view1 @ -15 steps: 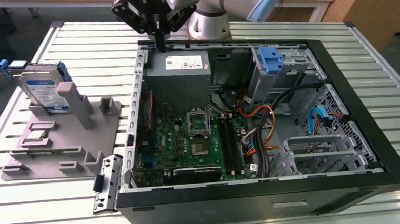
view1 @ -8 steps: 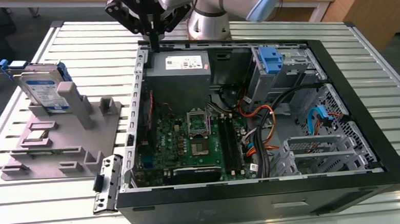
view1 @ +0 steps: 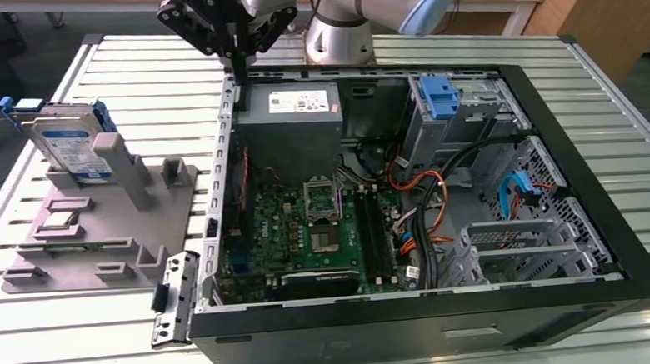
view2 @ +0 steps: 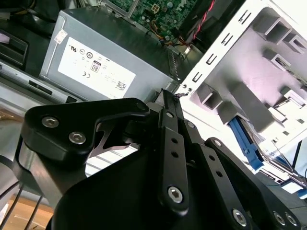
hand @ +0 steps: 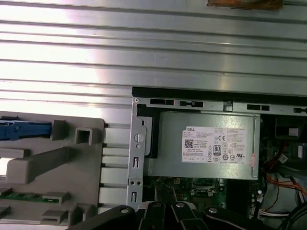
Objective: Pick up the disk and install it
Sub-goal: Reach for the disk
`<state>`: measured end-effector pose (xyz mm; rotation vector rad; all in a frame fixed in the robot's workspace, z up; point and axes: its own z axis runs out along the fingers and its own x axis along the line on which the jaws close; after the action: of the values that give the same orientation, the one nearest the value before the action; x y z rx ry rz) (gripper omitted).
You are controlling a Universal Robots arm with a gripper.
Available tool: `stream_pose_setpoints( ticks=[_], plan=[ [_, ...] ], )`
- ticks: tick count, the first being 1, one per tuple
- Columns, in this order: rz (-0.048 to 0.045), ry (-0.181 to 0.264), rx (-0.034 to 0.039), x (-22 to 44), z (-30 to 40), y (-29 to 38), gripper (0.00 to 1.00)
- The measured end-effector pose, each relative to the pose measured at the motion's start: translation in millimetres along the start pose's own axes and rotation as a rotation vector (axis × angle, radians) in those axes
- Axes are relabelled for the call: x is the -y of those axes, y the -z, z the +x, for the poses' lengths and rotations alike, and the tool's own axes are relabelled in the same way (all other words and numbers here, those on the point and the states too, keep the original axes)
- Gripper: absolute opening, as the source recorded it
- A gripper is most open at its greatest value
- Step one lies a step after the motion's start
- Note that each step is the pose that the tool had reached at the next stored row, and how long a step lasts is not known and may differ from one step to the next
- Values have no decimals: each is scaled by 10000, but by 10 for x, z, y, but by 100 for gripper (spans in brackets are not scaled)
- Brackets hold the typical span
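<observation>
On the slatted table [view1: 130,75], the disk [view1: 69,145] stands on a grey fixture [view1: 117,235].

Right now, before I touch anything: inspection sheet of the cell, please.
Surface: slatted silver metal table, carrying an open black computer case and a grey plastic fixture tray.
Job's things: flat silver hard disk with blue rails, upright in the tray, untouched.
Clutter: grey power-supply box inside the case.
Grippers: black claw shut, empty, above the case's edge near the power-supply box.
Cables: orange, black and blue cables loose inside the case.
Surroundings: wooden furniture behind the table; nothing else seen.
</observation>
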<state>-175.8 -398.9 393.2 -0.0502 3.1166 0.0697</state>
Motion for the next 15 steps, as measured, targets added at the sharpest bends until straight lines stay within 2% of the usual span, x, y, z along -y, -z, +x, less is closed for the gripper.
stream_pose_setpoints(
  ticks=[3,15],
  plan=[
    [-1,7,1,-1,31,0,10],
    [-3,93,-3,-1,47,0,10]
  ],
)
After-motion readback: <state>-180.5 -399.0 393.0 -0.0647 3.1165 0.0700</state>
